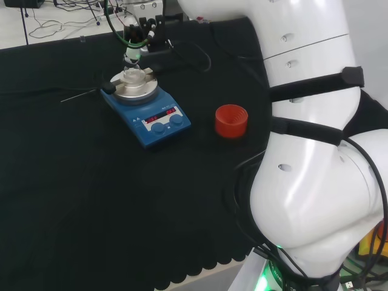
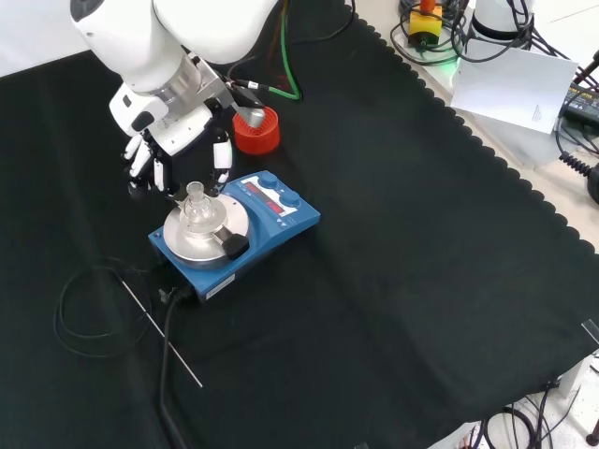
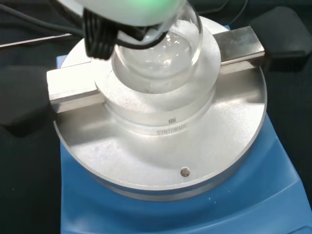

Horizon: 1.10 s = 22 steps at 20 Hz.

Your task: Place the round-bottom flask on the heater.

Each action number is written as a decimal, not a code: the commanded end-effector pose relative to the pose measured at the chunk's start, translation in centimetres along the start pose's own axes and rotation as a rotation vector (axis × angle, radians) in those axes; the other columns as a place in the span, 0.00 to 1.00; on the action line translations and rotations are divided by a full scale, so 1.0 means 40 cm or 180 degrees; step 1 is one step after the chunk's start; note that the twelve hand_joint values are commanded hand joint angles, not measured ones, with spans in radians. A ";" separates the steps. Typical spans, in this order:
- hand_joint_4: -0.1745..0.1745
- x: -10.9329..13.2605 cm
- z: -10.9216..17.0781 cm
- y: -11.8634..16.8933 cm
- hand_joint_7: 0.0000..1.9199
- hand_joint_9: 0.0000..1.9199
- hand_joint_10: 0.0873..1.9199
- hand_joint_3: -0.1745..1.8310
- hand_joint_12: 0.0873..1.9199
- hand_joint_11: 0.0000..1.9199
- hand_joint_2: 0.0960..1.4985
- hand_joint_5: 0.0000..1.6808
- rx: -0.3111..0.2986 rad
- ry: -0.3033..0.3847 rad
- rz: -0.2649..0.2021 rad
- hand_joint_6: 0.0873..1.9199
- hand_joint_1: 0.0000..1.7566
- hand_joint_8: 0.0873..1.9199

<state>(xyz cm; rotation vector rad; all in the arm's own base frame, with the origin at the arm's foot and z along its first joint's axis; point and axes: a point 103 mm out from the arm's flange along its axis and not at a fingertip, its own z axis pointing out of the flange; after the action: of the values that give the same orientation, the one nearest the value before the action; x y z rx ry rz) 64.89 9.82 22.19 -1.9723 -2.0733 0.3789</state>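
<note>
I saw the flask point(image 2: 197, 208) seated on the heater point(image 2: 234, 234), with the hand point(image 2: 173, 154) just beyond it, fingers relaxed, holding nothing.

One round-bottom flask point(image 2: 197, 211) of clear glass sits on one blue heater point(image 2: 271, 224), which carries two round knobs point(image 1: 168, 124) on its front panel. One red ribbed ring point(image 1: 231, 120) stands on the black cloth point(image 2: 402, 234), and one hand point(image 2: 164, 154) is beside the flask, with one thin rod point(image 2: 159, 332) lying on the cloth
</note>
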 end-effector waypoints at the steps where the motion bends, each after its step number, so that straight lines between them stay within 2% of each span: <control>1: 0.73 0.001 0.004 0.005 0.11 0.25 0.31 0.31 0.69 0.16 0.52 0.60 0.0139 -0.0032 0.0007 0.45 0.59 0.31; 2: 0.54 0.002 0.003 0.004 0.10 0.24 0.31 0.34 0.69 0.15 0.48 0.55 0.0157 -0.0040 0.0004 0.43 0.57 0.30; 3: 0.44 0.003 0.002 0.003 0.10 0.24 0.31 0.37 0.69 0.14 0.44 0.51 0.0165 -0.0046 0.0002 0.42 0.56 0.30; 5: 0.37 0.006 0.001 -0.001 0.08 0.22 0.31 0.41 0.70 0.12 0.40 0.43 0.0174 -0.0058 0.0001 0.41 0.56 0.30; 11: 0.38 -0.003 -0.003 -0.035 0.07 0.20 0.32 0.42 0.71 0.09 0.36 0.34 0.0151 -0.0066 0.0037 0.37 0.55 0.30; 17: 0.39 -0.035 -0.034 -0.114 0.06 0.20 0.32 0.42 0.71 0.08 0.35 0.32 -0.0078 0.0017 0.0135 0.35 0.54 0.30; 22: 0.38 -0.061 -0.047 -0.196 0.07 0.20 0.32 0.42 0.71 0.08 0.36 0.31 -0.0188 0.0057 0.0218 0.34 0.54 0.30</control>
<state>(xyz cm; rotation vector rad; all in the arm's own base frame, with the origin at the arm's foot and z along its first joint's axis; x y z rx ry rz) 61.71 8.88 23.87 -1.9857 -2.0404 0.4183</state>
